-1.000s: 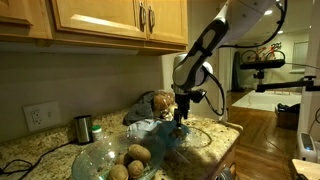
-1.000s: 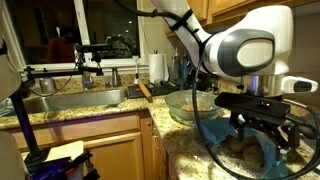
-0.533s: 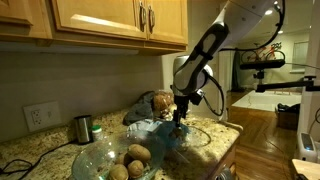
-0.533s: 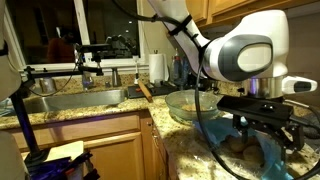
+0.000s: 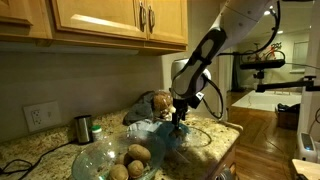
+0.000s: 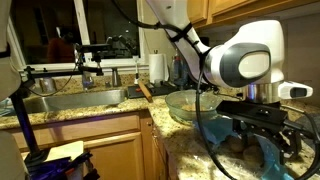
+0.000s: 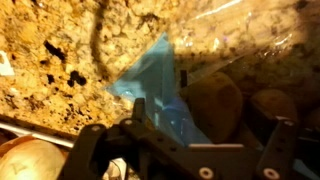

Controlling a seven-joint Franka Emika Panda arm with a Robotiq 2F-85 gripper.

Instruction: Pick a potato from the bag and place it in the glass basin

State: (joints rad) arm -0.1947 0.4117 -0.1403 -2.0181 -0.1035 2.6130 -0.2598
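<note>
Two potatoes (image 7: pixel 213 103) inside the bag (image 7: pixel 158 75), clearest in wrist view, beneath wide-open empty tool (image 7: pixel 210 130)

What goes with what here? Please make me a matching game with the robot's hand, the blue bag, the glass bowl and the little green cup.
Things:
1. hand
2. bag
3. glass basin
4. green cup

Descriptions:
A. has potatoes in it
B. stands by the wall outlet
C. open and empty, low over the bag
D. light blue and crinkled

Pairs: 1-C, 2-D, 3-A, 4-B
</note>
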